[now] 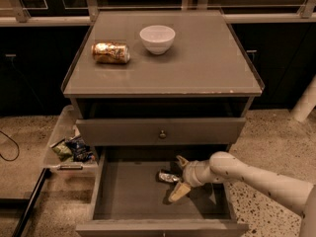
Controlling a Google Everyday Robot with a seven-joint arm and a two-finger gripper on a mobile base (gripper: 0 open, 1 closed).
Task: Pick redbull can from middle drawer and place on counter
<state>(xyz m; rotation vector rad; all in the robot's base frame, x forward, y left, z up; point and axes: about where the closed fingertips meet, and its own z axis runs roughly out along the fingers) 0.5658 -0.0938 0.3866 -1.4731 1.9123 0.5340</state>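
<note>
zero steps done: redbull can (168, 177) lies in the middle drawer (128, 194).
my end effector (179, 177) sits open beside it, empty; lifting to the counter (207, 68) remains.

The redbull can (168, 176), small, slim and silver with dark patches, lies on its side on the flat grey bottom of the middle drawer (128, 194), right of centre and toward the back. The drawer is pulled fully out, and the gripper (178, 177) reaches into it from the right with its fingers spread on either side of the can. The counter (202, 65) is the flat grey cabinet top above.
</note>
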